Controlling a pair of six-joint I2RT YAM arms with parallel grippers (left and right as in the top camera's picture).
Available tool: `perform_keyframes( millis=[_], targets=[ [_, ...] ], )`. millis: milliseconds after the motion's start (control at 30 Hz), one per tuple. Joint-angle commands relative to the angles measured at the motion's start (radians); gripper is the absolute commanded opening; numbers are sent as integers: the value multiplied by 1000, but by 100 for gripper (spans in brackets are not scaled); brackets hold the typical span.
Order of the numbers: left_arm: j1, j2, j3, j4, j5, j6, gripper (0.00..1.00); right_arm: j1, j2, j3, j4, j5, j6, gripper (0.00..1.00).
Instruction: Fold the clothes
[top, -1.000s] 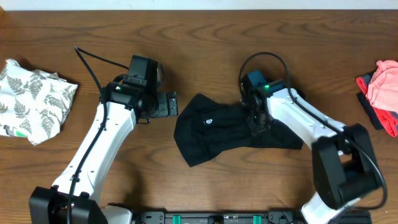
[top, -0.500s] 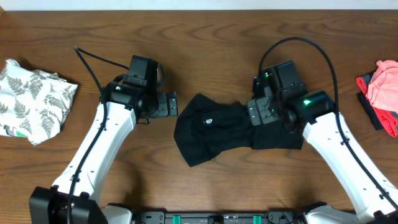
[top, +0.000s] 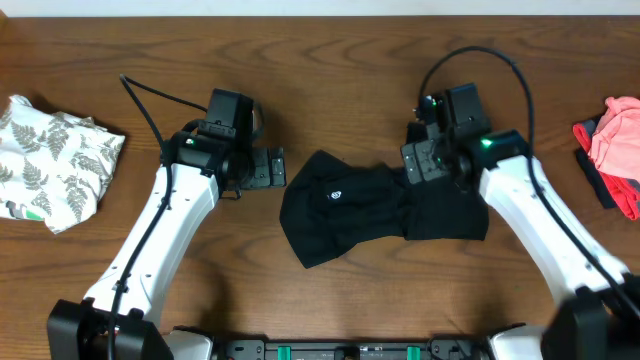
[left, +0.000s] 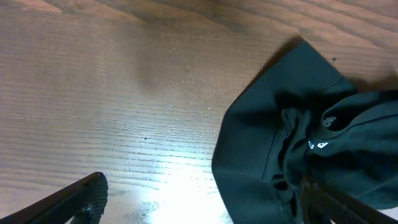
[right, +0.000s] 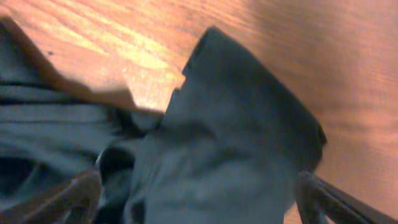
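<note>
Bearing crumpled clothes (top: 345, 212), the wood-grain table (top: 340, 60) fills every view.

Black garment (top: 350, 215) lies crumpled on the table (top: 330, 60).

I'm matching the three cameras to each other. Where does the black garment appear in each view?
Overhead: black garment at centre, between the arms.
Left wrist: right half of the frame.
Right wrist: fills the centre and bottom.
Shared landmark: the wooden table under it; its white logo shows overhead and left wrist only.
</note>
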Motion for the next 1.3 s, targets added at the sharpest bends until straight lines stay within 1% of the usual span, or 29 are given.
perform_keyframes(
  millis=[0,67,100,133,200,233,300,467,533,600,633,667,700,733,767,800,833,900,1067,1267],
  targets=[
    [5,-3,17,-4,-8,1,98,-26,98,8,50,-10,-50,75],
    [5,-3,16,-3,-8,1,98,-40,149,8,87,-11,-10,56],
    [5,-3,15,-3,-8,1,98,-46,176,8,103,-14,7,56],
    [5,-3,15,-3,-8,1,98,-50,196,8,116,-23,16,60],
    [5,-3,15,-3,-8,1,98,-54,238,8,136,-55,23,75],
    [5,-3,15,-3,-8,1,98,-54,258,8,144,-65,22,79],
    [5,-3,15,-3,-8,1,98,-53,293,8,154,-67,23,80],
    [5,-3,15,-3,-8,1,98,-52,348,8,159,-87,22,80],
    [5,-3,15,-3,-8,1,98,-52,363,8,159,-89,23,77],
    [5,-3,15,-3,-8,1,98,-53,372,8,159,-89,25,72],
    [5,-3,15,-3,-8,1,98,-53,377,8,160,-87,32,68],
    [5,-3,15,-3,-8,1,98,-53,379,8,163,-83,41,62],
    [5,-3,15,-3,-8,1,98,-53,382,8,166,-78,50,53],
    [5,-3,15,-3,-8,1,98,-53,382,8,167,-77,56,42],
    [5,-3,15,-3,-8,1,98,-53,383,8,171,-70,69,29],
    [5,-3,15,-3,-8,1,98,-53,383,8,174,-68,78,23],
    [5,-3,15,-3,-8,1,98,-53,383,8,179,-64,92,15],
    [5,-3,15,-3,-8,1,98,-53,382,8,185,-62,114,2],
    [5,-3,15,-3,-8,1,98,-54,347,18,164,-62,138,1],
    [5,-3,15,-3,-8,1,98,-55,166,39,116,-51,134,1]
  ],
)
